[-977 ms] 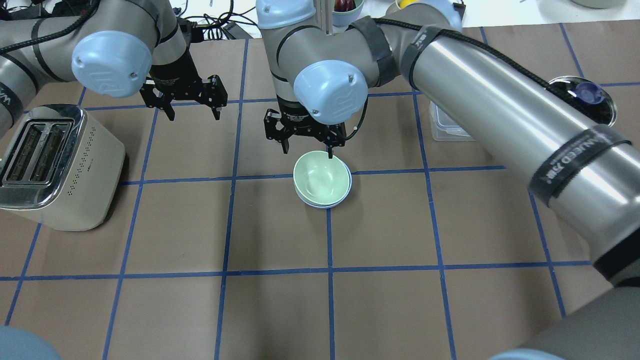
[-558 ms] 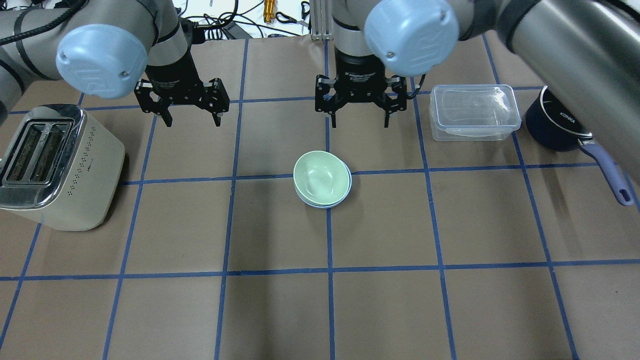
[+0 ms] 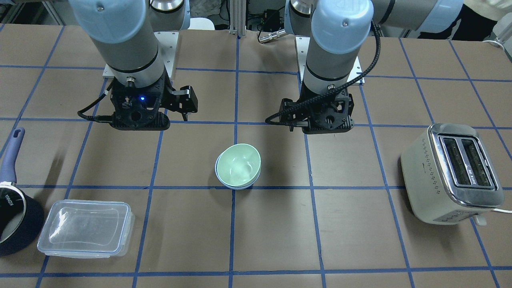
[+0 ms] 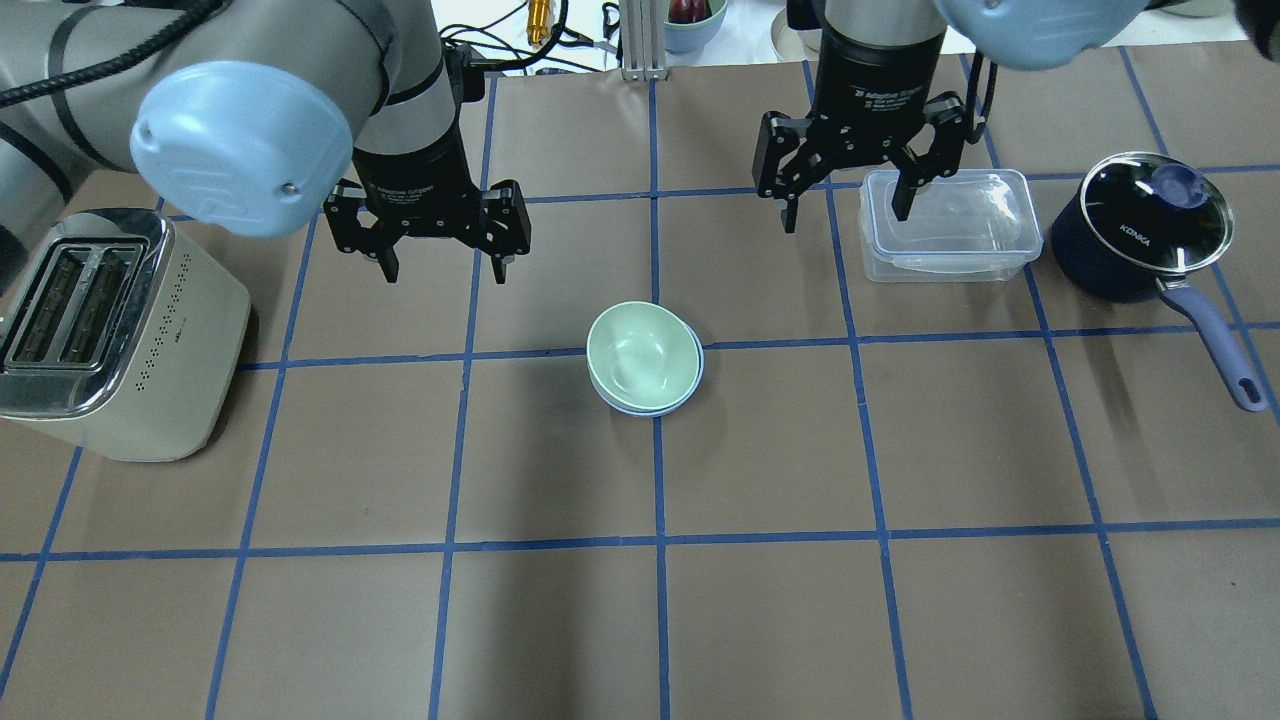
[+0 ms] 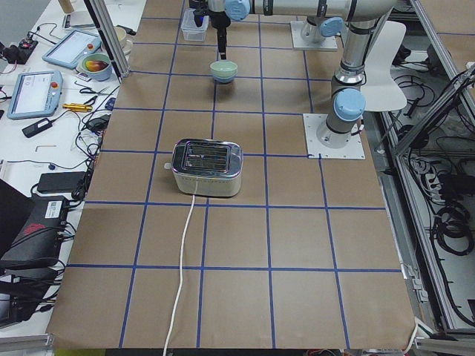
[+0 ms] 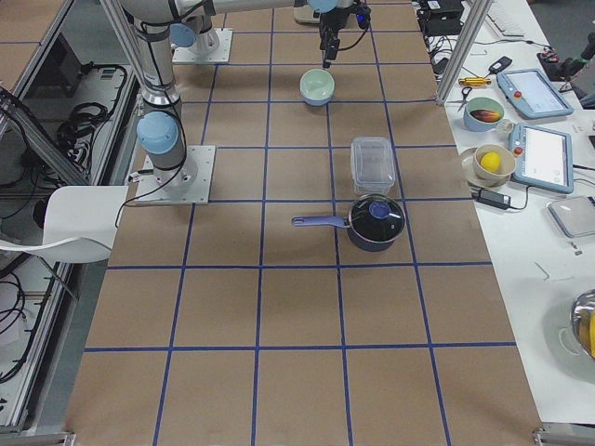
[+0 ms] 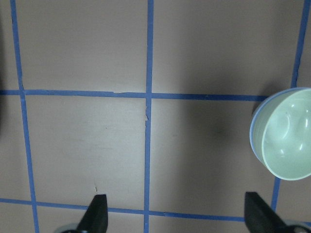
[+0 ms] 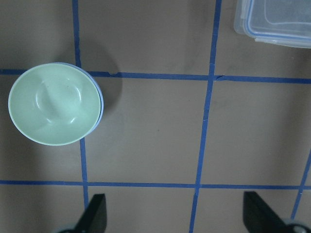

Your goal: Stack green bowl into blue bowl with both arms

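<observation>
The brown gridded bench (image 4: 760, 620) carries everything, and over its far half hang the left arm (image 4: 240, 140) and right arm (image 4: 880, 40), one to each side of the bowls. The toaster (image 4: 110, 330) stands at the left end, the saucepan (image 4: 1140, 230) and clear lidded container (image 4: 960, 225) at the right. Mid-bench, the green bowl (image 4: 642, 355) sits inside the blue bowl (image 7: 254, 138), whose rim shows only as a thin crescent on one side, so the seat looks slightly off-centre. The stack seems made, and what is left is a clean retreat. The left claw (image 4: 445, 272) and right claw (image 4: 847, 220) are both spread wide, empty and well apart from the bowls. Best to keep them high: the right one hovers clear of the container's edge.
</observation>
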Robot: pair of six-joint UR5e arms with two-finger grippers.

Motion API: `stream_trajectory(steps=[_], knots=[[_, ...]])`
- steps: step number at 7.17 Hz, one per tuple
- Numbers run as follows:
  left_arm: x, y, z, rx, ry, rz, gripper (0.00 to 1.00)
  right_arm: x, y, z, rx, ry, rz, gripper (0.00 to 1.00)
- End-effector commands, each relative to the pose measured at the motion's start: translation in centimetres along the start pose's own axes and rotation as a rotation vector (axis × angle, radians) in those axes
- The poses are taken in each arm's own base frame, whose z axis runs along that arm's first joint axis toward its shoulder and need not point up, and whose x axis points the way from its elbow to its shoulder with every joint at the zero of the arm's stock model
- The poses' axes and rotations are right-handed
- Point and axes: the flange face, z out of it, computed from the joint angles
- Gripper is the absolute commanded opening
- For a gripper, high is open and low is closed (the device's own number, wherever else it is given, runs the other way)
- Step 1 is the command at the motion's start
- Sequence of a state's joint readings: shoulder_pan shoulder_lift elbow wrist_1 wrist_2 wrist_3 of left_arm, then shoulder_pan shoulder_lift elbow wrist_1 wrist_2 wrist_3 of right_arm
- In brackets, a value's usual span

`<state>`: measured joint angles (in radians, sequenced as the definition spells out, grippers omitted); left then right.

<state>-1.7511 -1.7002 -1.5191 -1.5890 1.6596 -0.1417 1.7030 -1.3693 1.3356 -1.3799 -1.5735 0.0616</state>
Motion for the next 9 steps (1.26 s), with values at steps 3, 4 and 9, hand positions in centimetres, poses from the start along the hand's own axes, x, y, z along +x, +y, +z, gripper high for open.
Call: stream_trajectory(steps=[3, 4, 9], knots=[[-5.2, 1.5, -1.9, -0.003, 0.137, 0.140, 1.00, 3.6, 0.8, -1.4, 0.002, -0.016, -0.038, 1.00], [-5.1, 1.9, -2.5, 0.013, 0.148, 0.089, 1.00, 3.8, 1.4, -1.7, 0.008, -0.016, -0.035, 1.00], [-4.8, 1.8, -2.0, 0.005, 0.139, 0.099, 1.00, 3.9, 4.9, -1.8, 0.071, -0.038, 0.081, 0.95]])
